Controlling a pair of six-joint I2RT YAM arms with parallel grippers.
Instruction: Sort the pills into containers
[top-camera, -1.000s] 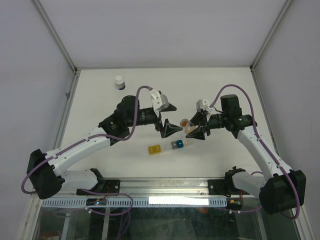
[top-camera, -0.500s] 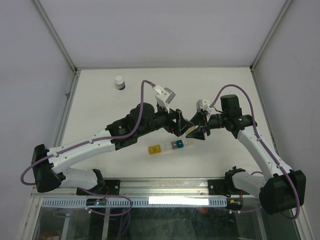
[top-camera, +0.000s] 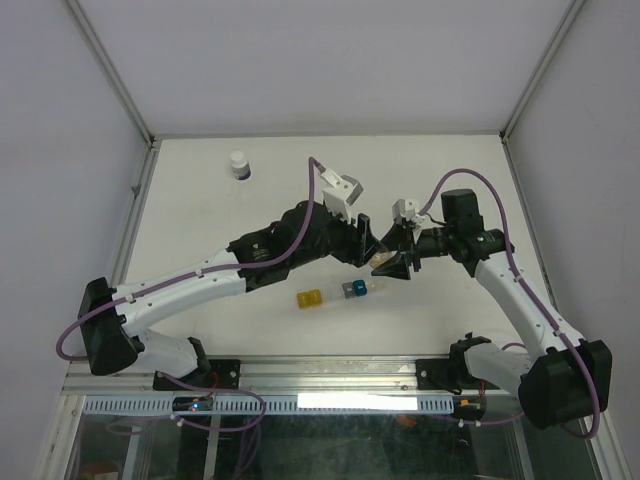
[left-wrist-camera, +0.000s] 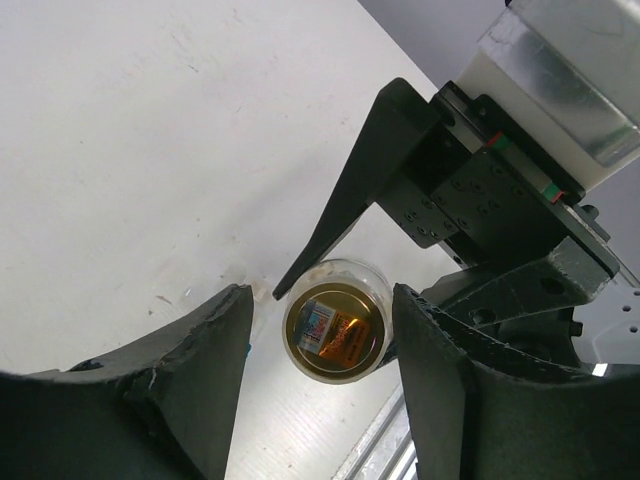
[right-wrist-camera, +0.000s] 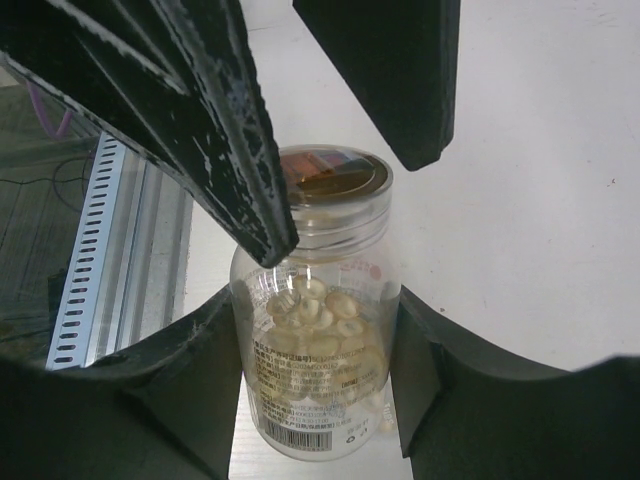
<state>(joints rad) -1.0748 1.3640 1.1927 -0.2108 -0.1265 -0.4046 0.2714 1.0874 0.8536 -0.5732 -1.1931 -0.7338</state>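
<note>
Top external view, pill sorting barely begun: the strip of containers, one yellow (top-camera: 311, 298), one grey, one blue (top-camera: 353, 289) and a clear one (top-camera: 376, 287), lies on the white table (top-camera: 200, 200) just on the near side of the two arms, and no pills can be made out inside any of them at this size, nor whether their flaps are up. Most of the pills (right-wrist-camera: 320, 305) on show sit as a pale tan heap inside a clear bottle (right-wrist-camera: 315, 400), which the right gripper (right-wrist-camera: 315, 340) clamps round the body and holds off the table, above the clear end of the strip. The left gripper (left-wrist-camera: 320, 310) straddles the bottle's lid (left-wrist-camera: 337, 332); a sliver of table shows between one finger and the lid, so its jaws look not yet tight on it. With the lid on, the opening, the pouring and the sharing out all appear left to do. A white-capped bottle (top-camera: 238, 164) stands well apart at the far left of the table. The clear bottle carries a printed label with a red mark near the shoulder, rows of fine print and a barcode at the foot, all too small to read; a coloured patch on the lid is likewise illegible
</note>
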